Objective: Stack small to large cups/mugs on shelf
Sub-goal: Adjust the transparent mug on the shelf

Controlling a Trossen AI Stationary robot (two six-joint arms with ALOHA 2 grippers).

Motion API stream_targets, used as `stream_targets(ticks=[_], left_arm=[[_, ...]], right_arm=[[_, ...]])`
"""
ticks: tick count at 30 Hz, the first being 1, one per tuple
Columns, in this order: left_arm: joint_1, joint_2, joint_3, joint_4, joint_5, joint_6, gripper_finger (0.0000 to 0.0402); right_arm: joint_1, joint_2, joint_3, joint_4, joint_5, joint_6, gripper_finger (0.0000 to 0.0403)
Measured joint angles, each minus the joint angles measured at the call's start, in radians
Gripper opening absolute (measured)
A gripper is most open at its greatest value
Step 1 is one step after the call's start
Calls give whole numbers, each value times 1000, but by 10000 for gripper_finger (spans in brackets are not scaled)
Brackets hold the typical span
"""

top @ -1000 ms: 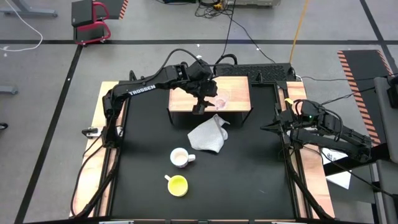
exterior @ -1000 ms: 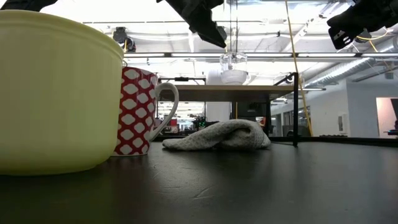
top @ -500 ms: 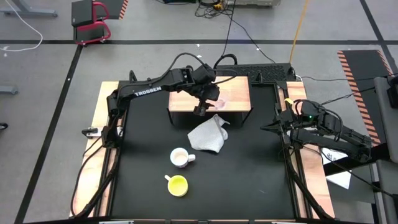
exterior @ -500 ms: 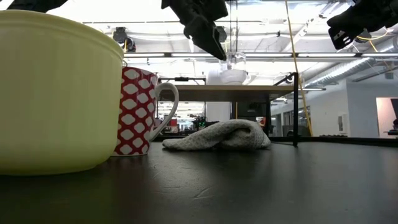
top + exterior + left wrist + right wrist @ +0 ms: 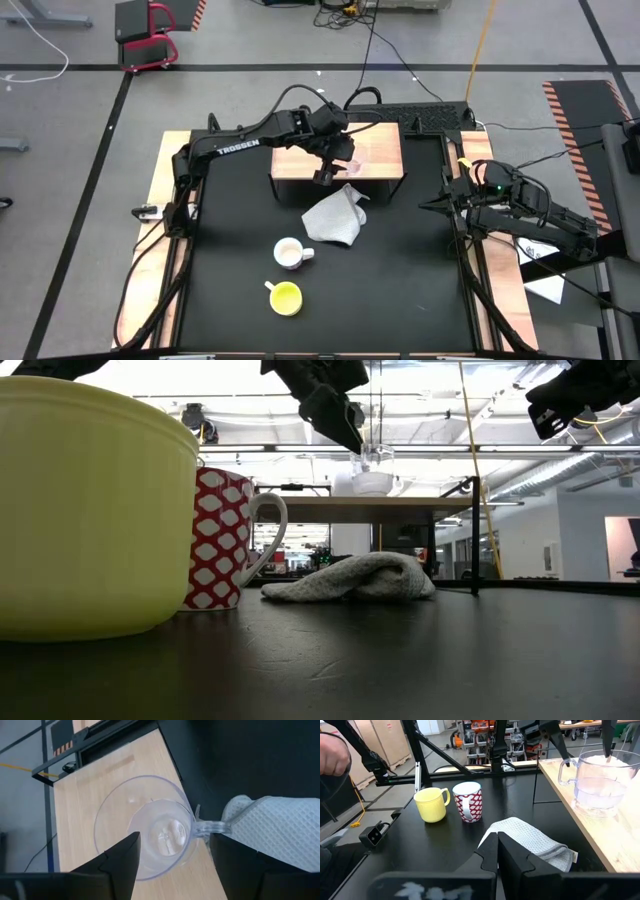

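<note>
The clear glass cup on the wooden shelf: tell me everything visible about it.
The small clear glass cup is transparent, with a round bowl, a wide rim and a thin handle on one side. It looks empty and stands upright on the low light-wood shelf, near the shelf's front edge, handle pointing toward the grey-white waffle cloth lying on the black tabletop below. The left gripper is at the cup, its open fingers on either side of the rim by the handle; contact cannot be told.
</note>
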Motion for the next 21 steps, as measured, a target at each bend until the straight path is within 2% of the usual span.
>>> stream_targets(ticks=[12,21], left_arm=[[1,0,0,4,2,-20,133],[1,-1,0,4,2,-31,78]], right_arm=[[0,0,0,0,0,0,0],[0,0,0,0,0,0,0]])
